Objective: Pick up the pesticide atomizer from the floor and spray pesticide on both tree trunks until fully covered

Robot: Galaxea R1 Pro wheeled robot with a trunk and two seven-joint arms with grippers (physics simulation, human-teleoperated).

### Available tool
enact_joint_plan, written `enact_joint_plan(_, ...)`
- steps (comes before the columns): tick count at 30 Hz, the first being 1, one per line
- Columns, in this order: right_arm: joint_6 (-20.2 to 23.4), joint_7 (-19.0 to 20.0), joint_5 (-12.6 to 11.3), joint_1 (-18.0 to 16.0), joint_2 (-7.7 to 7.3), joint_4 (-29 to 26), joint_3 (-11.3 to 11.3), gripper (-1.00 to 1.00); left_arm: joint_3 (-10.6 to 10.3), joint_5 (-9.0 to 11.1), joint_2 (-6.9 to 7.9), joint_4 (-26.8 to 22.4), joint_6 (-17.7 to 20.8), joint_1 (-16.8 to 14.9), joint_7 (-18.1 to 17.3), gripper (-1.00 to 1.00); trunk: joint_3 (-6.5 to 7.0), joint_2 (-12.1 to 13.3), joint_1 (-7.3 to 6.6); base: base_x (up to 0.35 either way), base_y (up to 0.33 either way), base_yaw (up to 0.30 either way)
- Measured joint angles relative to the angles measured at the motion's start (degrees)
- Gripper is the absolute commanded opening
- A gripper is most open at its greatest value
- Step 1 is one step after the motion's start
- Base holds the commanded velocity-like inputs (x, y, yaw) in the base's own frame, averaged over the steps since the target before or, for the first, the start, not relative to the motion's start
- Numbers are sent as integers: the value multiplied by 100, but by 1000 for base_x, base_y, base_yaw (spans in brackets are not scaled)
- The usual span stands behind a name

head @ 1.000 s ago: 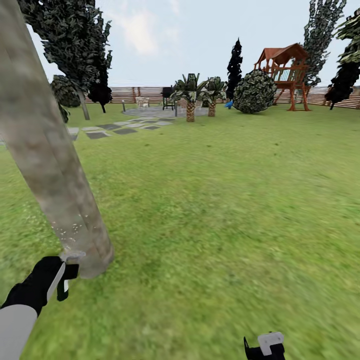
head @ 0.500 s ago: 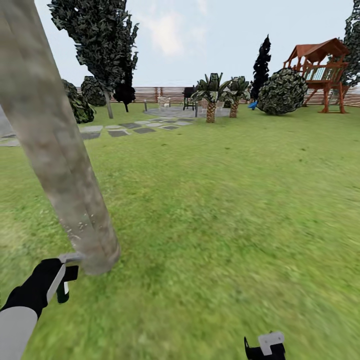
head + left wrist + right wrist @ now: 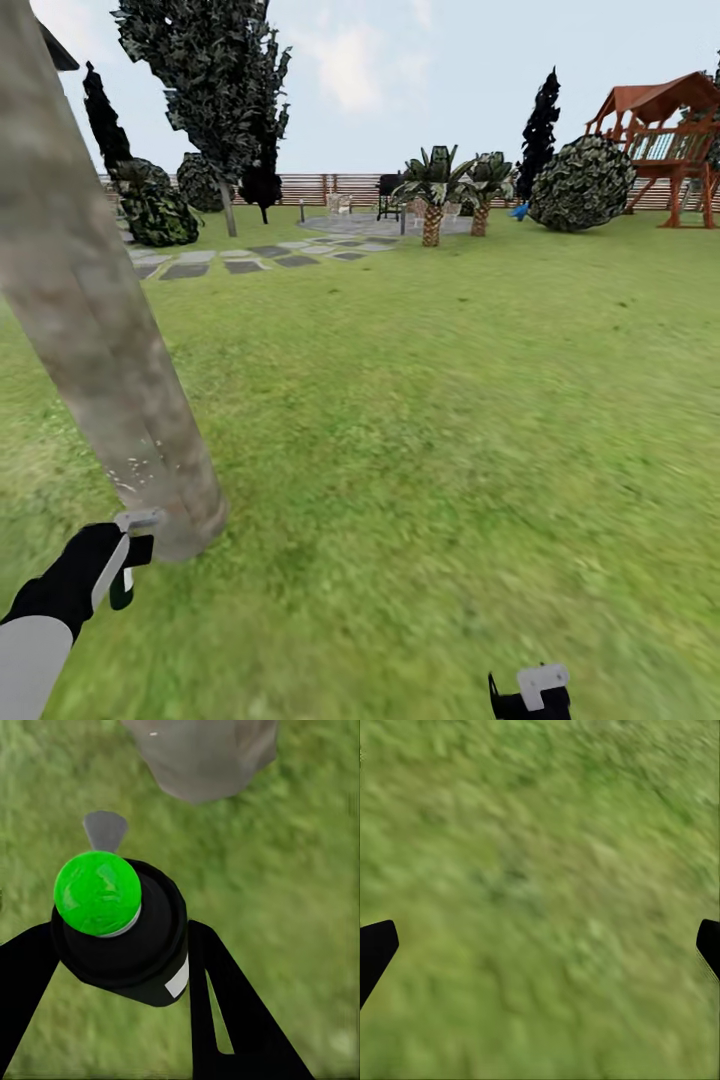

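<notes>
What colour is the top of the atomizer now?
Bright green, clearest in the left wrist view.

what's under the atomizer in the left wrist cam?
Grass lawn lies below the pesticide atomizer, held between the left gripper fingers. The tree trunk base stands just ahead. The ground directly beneath the bottle is hidden by it.

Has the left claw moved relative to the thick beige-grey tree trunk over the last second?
Barely: the left claw holding the black atomizer stays beside the trunk's base; the camera panned.
</notes>
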Motion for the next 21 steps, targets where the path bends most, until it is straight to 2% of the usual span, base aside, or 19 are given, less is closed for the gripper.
enact_joint_plan(6, 0, 0, -1, 0, 0, 0, 0, 100, -2, 3, -15, 3, -4, 0, 0, -100, 0, 0, 0, 1, -264, 278)
enact_joint_plan(10, 1, 2, 2, 1, 2, 2, 4, 100, -7, 22, -34, -1, -14, -1, -2, -100, 0, 0, 0, 0, -58, 257)
enact_joint_plan(18, -1, 3, 8, 1, 0, 3, 7, 100, -27, 21, -116, -3, -28, -2, -5, -100, 0, 0, -1, 38, -205, 20)
enact_joint_plan(21, -1, 2, 8, 1, 0, -1, 8, 100, -31, 5, -201, -3, -30, -2, 0, -100, 0, 0, -1, 112, -269, 0)
